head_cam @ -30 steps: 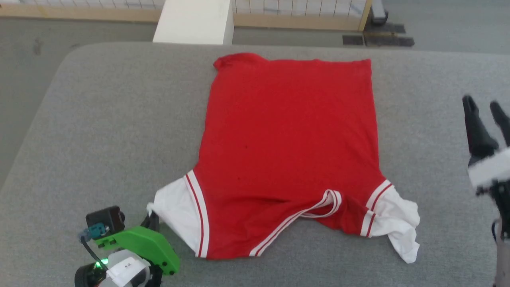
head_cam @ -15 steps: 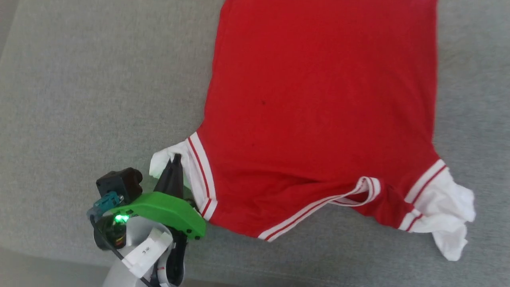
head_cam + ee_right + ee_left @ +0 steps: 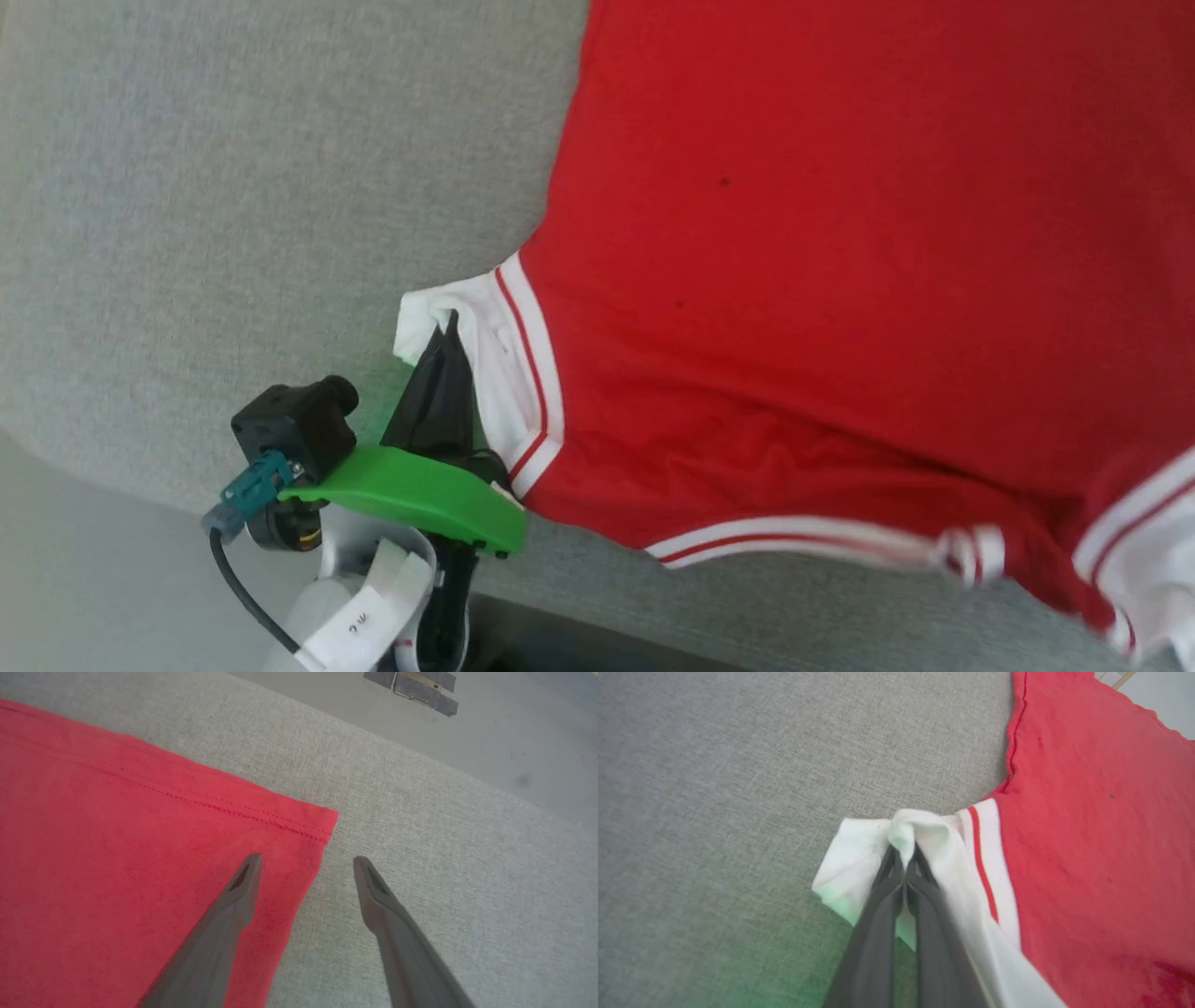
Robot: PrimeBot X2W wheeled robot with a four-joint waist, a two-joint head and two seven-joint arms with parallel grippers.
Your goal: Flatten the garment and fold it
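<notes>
Pinching sleeve (image 3: 850, 858) tight with left tool (image 3: 903, 856); gaping right tool (image 3: 307, 861) poised over hem corner (image 3: 322, 821) of shirt (image 3: 117, 835) (holding nothing). Could lose thin fold, or drag shirt askew if tugged alone.

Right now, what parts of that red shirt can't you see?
Head view: garment cut off by the top and right edges; lower-right sleeve blurred.
Left wrist view: white sleeve cloth hides the tips of the left gripper.
Right wrist view: garment runs off left and bottom edges.

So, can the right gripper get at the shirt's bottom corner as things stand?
Probably yes: the right gripper hangs open at a corner of the shirt, one finger over cloth, one over the grey surface, nothing between.
</notes>
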